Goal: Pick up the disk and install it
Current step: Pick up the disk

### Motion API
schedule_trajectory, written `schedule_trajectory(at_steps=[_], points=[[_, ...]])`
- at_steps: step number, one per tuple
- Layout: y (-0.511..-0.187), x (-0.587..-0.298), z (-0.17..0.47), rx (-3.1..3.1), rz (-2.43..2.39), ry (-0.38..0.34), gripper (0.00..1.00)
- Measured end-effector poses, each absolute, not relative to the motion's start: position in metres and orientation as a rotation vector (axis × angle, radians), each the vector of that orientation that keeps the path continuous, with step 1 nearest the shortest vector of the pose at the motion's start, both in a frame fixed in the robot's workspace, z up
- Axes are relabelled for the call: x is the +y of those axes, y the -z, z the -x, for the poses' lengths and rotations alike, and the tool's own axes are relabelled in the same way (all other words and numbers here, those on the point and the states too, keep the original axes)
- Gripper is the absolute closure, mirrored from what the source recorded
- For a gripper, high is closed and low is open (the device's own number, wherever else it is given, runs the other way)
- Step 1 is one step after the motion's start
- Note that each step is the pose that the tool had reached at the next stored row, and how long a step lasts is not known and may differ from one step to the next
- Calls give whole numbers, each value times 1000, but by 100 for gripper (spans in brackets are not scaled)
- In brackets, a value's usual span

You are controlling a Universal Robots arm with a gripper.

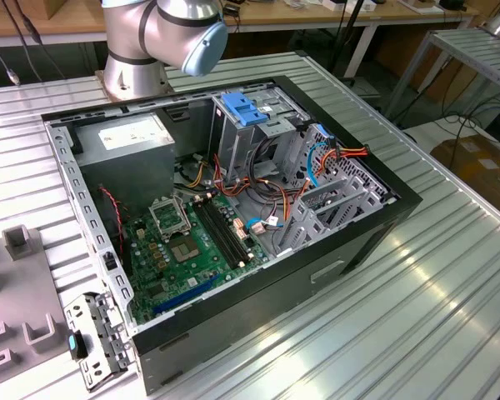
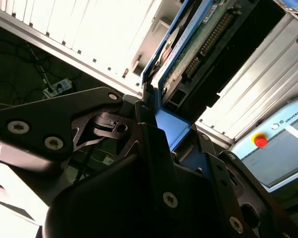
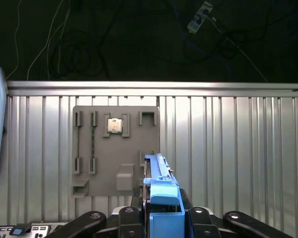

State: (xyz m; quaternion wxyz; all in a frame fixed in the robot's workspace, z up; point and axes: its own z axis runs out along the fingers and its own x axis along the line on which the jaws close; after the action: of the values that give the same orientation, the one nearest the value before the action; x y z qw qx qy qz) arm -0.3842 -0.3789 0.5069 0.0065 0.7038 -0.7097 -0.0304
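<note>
In both wrist views my gripper (image 3: 161,212) is shut on the disk (image 3: 162,191), which is held on edge high above the table. The first wrist view shows the disk's blue plastic rail edge-on, sticking out past the black fingers (image 3: 131,214). In the second wrist view the disk (image 2: 198,42) shows its green circuit-board side and connector between blue rails, clamped by the gripper (image 2: 174,133). In the exterior view the open computer case (image 1: 358,242) lies on the table, with a metal drive bay topped by a blue latch piece (image 1: 248,108).
Below the disk, a grey fixture plate (image 3: 114,148) carrying a small square chip (image 3: 114,125) lies on the slatted aluminium table (image 3: 228,148). Inside the case are a motherboard (image 1: 192,242), a grey power supply box (image 1: 129,137) and orange cables (image 1: 262,187). The arm's base (image 1: 133,71) stands behind the case.
</note>
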Motion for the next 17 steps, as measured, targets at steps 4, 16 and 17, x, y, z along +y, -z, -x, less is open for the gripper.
schedule_trajectory(at_steps=[4, 16, 17], points=[[-507, -383, 384, -2221, -2202, 95, 63], [-507, -388, 365, -2221, -2202, 95, 63], [-507, -388, 363, -2221, -2202, 95, 63]])
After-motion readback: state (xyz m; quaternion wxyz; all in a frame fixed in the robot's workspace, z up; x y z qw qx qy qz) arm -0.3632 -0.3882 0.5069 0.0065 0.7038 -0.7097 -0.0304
